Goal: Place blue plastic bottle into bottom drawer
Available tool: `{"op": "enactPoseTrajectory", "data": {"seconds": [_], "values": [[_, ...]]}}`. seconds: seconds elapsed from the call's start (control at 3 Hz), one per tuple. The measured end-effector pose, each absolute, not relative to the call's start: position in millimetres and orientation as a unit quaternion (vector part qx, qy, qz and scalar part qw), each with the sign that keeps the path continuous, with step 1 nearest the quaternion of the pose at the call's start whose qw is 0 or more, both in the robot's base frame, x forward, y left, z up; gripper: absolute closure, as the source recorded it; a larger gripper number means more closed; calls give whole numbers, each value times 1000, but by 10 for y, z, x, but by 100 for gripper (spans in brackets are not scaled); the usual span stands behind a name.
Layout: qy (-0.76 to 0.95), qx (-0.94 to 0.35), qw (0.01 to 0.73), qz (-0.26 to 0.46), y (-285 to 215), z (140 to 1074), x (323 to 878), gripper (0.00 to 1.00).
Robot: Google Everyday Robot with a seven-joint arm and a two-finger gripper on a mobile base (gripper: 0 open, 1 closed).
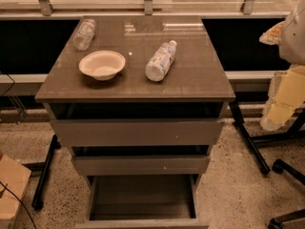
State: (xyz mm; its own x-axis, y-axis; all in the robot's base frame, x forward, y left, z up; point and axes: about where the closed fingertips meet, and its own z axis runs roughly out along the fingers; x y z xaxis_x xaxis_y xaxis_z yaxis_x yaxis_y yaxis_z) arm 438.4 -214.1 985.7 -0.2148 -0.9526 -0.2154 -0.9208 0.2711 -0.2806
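Note:
The blue plastic bottle (160, 61) lies on its side on the cabinet top (195, 82), right of centre, with its white cap pointing to the far right. The bottom drawer (143, 194) is pulled out toward me, its dark inside bare and its low front panel at the lower edge of the view. My pale arm shows at the right edge, and my gripper (281, 101) hangs beside the cabinet's right side, well away from the bottle and higher than the top.
A cream bowl (102, 64) sits left of the bottle. A smaller clear bottle (84, 34) lies at the far left corner. The top drawer (138, 131) and middle drawer (140, 165) stand slightly out. Black stand legs (250, 144) are on the right, and a cardboard box (12, 190) is at the lower left.

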Motion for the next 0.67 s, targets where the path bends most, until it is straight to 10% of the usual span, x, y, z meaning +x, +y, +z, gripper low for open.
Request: {"op": "enactPoseTrajectory", "data": {"seconds": [0.67], "values": [[776, -595, 205, -31, -2000, 9822, 4467, 0]]}}
